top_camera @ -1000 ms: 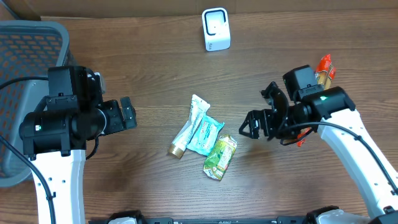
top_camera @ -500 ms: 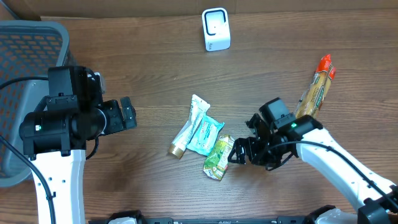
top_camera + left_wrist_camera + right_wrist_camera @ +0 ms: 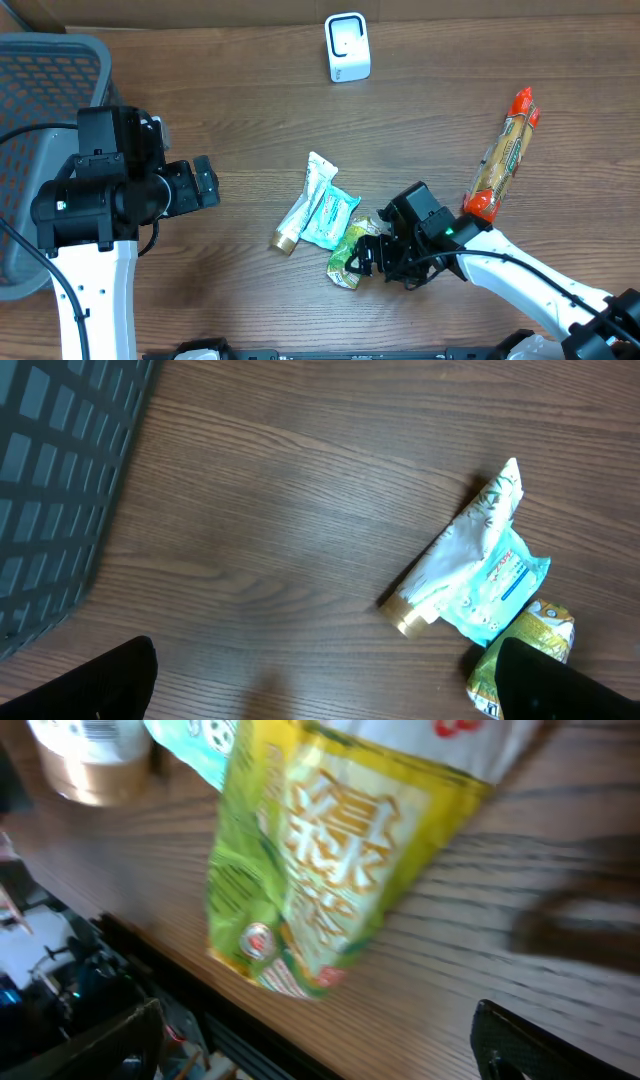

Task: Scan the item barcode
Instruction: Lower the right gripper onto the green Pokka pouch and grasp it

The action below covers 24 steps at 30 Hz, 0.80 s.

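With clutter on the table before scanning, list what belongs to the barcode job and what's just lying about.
In the job: green pouch, under the open right tool; white scanner.
Lying about: white tube; teal packet; long orange-ended packet; grey basket.

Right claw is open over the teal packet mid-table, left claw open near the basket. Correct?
One thing is off. The right claw is open over the green packet, not the teal packet beside it. The right wrist view shows this. The left claw is open near the basket, as you said.
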Available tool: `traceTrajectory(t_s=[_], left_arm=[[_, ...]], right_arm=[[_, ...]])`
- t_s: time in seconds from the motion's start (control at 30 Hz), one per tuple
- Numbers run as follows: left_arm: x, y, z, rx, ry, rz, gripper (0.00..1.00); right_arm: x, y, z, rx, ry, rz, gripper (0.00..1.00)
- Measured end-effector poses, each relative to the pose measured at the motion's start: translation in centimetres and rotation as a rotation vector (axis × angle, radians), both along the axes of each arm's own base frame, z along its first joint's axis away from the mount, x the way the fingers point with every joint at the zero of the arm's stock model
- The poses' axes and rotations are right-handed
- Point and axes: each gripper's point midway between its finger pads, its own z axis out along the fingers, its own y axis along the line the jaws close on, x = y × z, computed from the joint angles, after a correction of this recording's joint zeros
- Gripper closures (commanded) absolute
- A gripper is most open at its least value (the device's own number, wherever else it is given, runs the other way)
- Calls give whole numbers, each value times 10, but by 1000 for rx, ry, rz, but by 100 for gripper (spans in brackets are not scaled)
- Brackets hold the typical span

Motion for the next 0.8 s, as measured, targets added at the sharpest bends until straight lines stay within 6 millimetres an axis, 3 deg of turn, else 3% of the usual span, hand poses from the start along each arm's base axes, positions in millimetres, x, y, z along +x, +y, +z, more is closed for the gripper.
traceTrajectory(t_s=[0.27,0.4,0.53,0.73,0.8], left_arm=[[0,0,0,0,0,0,0],[0,0,0,0,0,0,1],[0,0,0,0,0,0,0],[0,0,0,0,0,0,0],[0,0,0,0,0,0,1]], right_arm=[[21,6,-2,-4,-12,-139,15],[31,8,-14,-16,4,-198,26],[37,11,-25,-20,23,-237,46],[38,13,-26,-15,46,-260,96],[37,15,-25,-6,49,-258,96]])
